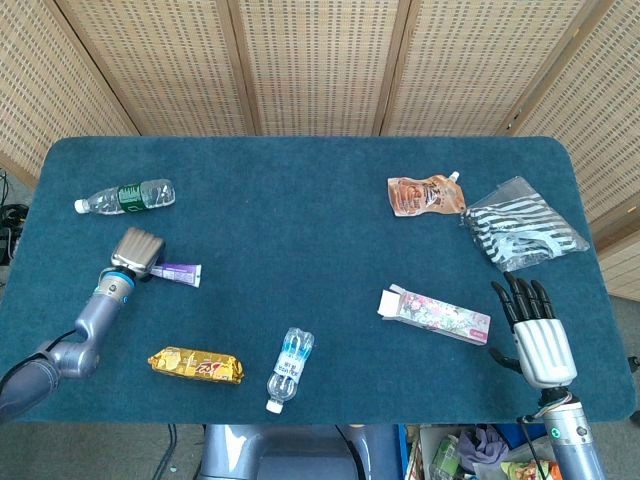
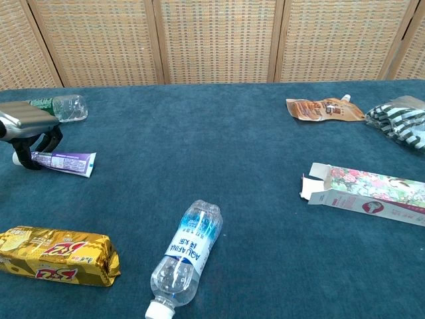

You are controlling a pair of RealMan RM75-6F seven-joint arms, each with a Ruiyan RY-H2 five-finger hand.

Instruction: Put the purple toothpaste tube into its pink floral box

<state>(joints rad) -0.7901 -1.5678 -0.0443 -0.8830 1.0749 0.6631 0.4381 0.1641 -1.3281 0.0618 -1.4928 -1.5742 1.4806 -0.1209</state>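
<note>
The purple toothpaste tube lies flat at the table's left side, cap end to the left. My left hand is down on that cap end, its dark fingers curled around it. The pink floral box lies on its side at the right, its open flaps facing left. My right hand hovers just right of the box with fingers spread and holds nothing; the chest view does not show it.
A green-label water bottle lies behind my left hand. A gold snack pack and a clear blue-label bottle lie near the front edge. An orange pouch and a striped bag sit at the back right.
</note>
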